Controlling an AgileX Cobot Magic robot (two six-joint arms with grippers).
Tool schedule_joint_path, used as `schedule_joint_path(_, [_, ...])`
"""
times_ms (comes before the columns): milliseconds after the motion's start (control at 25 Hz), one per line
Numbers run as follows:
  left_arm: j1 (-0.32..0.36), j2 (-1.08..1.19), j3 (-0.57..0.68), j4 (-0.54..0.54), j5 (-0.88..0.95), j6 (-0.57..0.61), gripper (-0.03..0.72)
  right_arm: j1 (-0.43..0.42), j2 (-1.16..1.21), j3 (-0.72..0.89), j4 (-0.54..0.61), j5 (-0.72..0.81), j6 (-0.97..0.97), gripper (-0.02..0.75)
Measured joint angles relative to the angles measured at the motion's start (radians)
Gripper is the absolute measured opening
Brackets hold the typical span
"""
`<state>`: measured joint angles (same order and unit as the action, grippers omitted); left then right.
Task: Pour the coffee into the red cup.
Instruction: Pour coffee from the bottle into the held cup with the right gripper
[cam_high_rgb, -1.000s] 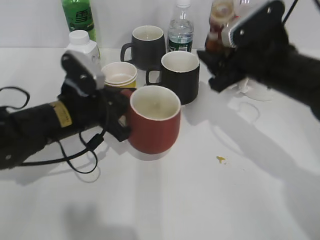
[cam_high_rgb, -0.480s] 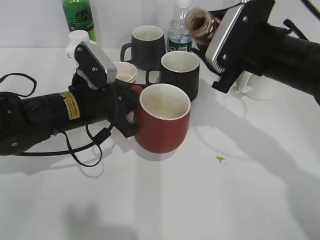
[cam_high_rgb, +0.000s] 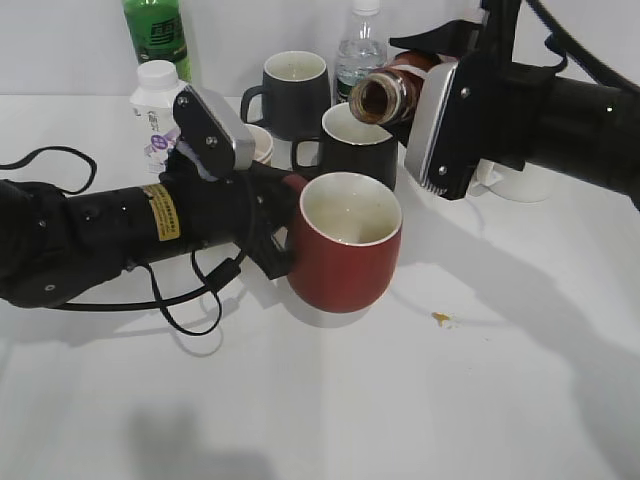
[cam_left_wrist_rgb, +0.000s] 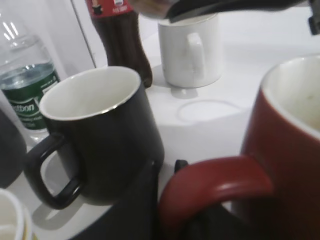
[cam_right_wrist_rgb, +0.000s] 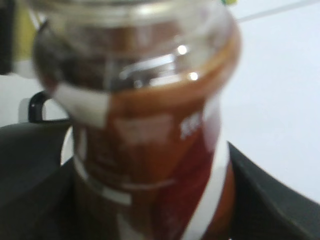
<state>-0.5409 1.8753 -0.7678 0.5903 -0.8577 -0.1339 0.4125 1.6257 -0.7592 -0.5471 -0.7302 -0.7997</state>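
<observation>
The red cup (cam_high_rgb: 346, 250) is a squat maroon mug with a white inside, near the table's middle. My left gripper (cam_high_rgb: 282, 232) is shut on its loop handle (cam_left_wrist_rgb: 215, 182). My right gripper (cam_high_rgb: 440, 100) is shut on the coffee bottle (cam_high_rgb: 385, 92), which lies tilted almost level with its open wide mouth pointing left, above the nearer black mug and up-right of the red cup. In the right wrist view the bottle (cam_right_wrist_rgb: 145, 125) fills the frame, brown liquid inside. No liquid shows leaving the mouth.
Two black mugs (cam_high_rgb: 360, 140) (cam_high_rgb: 295, 90) stand behind the red cup. A yellow paper cup (cam_high_rgb: 262, 145), a white bottle (cam_high_rgb: 158, 95), a green bottle (cam_high_rgb: 158, 35), a water bottle (cam_high_rgb: 360, 55), a cola bottle (cam_left_wrist_rgb: 120, 35) and a white mug (cam_left_wrist_rgb: 192, 50) crowd the back. A small yellow stain (cam_high_rgb: 440, 319) marks the table.
My left gripper has carried the red cup to the right. My right gripper has swung the coffee bottle left and tipped it from upright to near level, mouth toward the cup.
</observation>
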Motion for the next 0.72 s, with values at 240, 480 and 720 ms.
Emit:
schedule_joint_path(240, [0.000,0.004,-0.012,-0.002,0.001,0.000,0.068,0.000,0.000,0.000,-0.026,0.000,-0.098,0.511])
schedule_joint_path(480, [-0.004,0.004,-0.040,0.001,0.000,0.000,0.068,0.000,0.000,0.000,-0.053,0.000,-0.122,0.511])
schedule_joint_path(720, [-0.005,0.004,-0.040,0.042,0.000,0.000,0.068,0.000,0.000,0.000,-0.055,-0.001,-0.145,0.511])
